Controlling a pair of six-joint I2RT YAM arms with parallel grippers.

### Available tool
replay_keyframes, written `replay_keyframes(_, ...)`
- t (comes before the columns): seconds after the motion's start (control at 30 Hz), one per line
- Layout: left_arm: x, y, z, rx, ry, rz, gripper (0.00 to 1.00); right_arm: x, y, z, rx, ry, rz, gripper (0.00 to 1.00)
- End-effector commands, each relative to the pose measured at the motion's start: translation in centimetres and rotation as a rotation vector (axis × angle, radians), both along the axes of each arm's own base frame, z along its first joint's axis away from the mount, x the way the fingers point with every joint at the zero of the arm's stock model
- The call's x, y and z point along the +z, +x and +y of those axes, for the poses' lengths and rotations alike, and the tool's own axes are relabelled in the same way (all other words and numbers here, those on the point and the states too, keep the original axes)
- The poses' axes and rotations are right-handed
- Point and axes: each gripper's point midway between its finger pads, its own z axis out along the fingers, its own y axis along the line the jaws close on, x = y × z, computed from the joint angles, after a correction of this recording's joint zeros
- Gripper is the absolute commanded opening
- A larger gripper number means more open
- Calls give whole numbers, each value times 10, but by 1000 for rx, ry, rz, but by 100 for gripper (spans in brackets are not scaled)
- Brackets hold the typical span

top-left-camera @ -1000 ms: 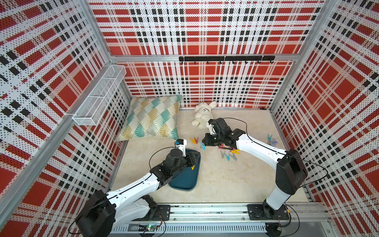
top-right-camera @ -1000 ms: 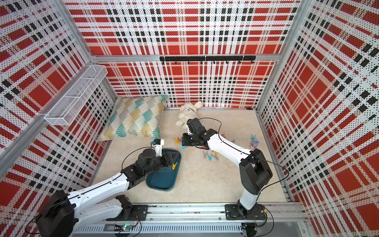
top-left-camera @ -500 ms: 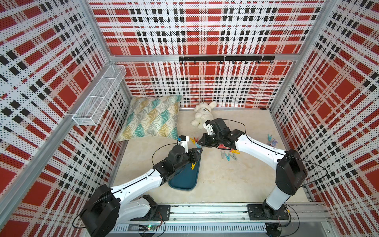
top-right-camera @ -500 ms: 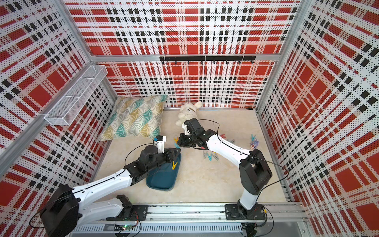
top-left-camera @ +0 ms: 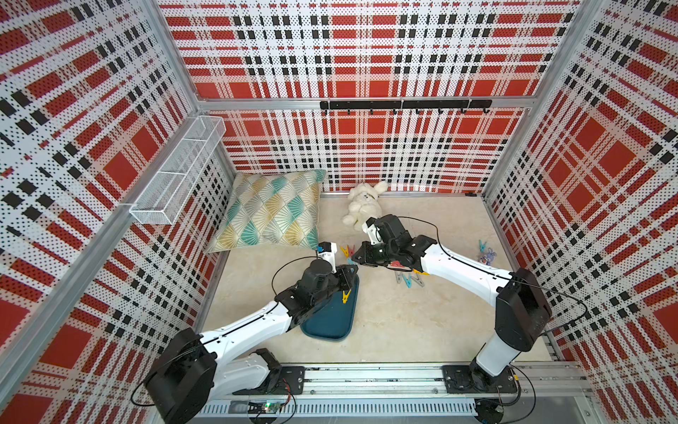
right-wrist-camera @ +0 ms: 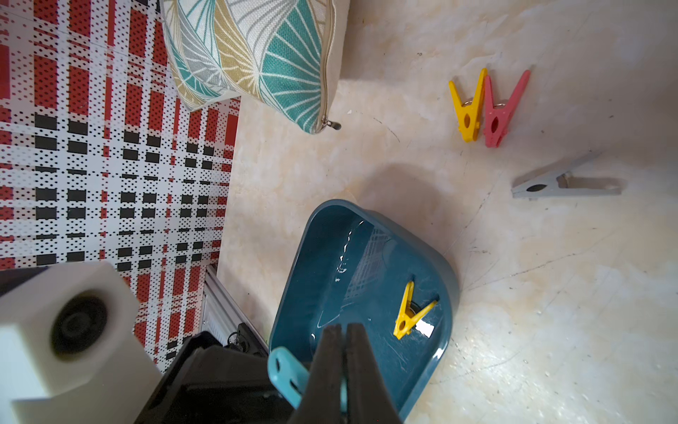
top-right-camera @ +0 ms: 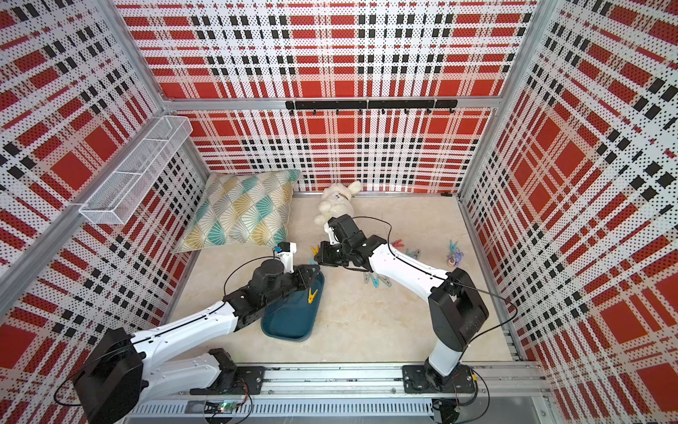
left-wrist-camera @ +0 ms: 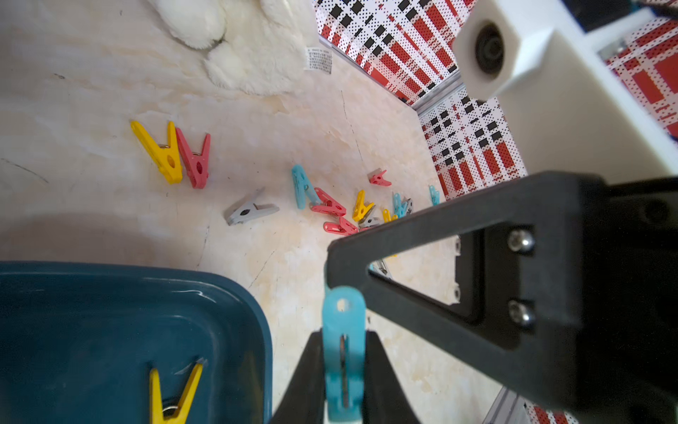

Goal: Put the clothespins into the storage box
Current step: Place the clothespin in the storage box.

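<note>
The dark teal storage box [top-left-camera: 330, 315] [top-right-camera: 290, 323] lies on the floor with one yellow clothespin [top-left-camera: 345, 296] [right-wrist-camera: 409, 312] inside. Both grippers meet just past its far end. My left gripper [top-left-camera: 352, 270] [left-wrist-camera: 343, 334] is shut on a light blue clothespin [left-wrist-camera: 343, 352]. My right gripper [top-left-camera: 361, 257] [right-wrist-camera: 345, 326] pinches the same light blue clothespin [right-wrist-camera: 286, 374], fingers almost together. A yellow and red pair [left-wrist-camera: 172, 154] [right-wrist-camera: 477, 106], a grey one [left-wrist-camera: 251, 211] and a mixed cluster [top-left-camera: 409, 279] lie loose on the floor.
A patterned pillow [top-left-camera: 273, 213] leans at the back left, with a white plush toy [top-left-camera: 361, 205] beside it. A white wire basket [top-left-camera: 179, 172] hangs on the left wall. A small purple toy [top-left-camera: 487, 255] and one blue pin sit at the right wall.
My left gripper reached forward to the box's far end and closed on the light blue clothespin. My right gripper carried that pin a little toward the box.
</note>
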Motion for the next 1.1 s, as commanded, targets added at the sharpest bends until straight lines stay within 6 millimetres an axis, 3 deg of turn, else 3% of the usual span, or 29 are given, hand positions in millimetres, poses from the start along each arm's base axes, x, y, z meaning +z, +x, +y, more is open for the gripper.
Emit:
replay_keyframes(0.0, 13, 1, -7, -23, -21, -36, 12, 14, -4, 0, 2, 22, -33, 21)
replay_keyframes(0.23, 8, -4, -3, -25, -20, -26, 7, 24, 9, -11, -56, -26, -98, 40)
replay_keyframes(0.53, -15, -19, 20, 5, 62, 42, 5, 24, 28, -59, -130, -188, -196, 43)
replay_keyframes(0.77, -48, -33, 53, 54, 112, 133, 5, -19, 35, -103, -145, -328, -154, 39)
replay_keyframes(1.07, -92, -42, 71, 81, 236, 245, 10, -87, 41, -136, -156, -569, -87, 32)
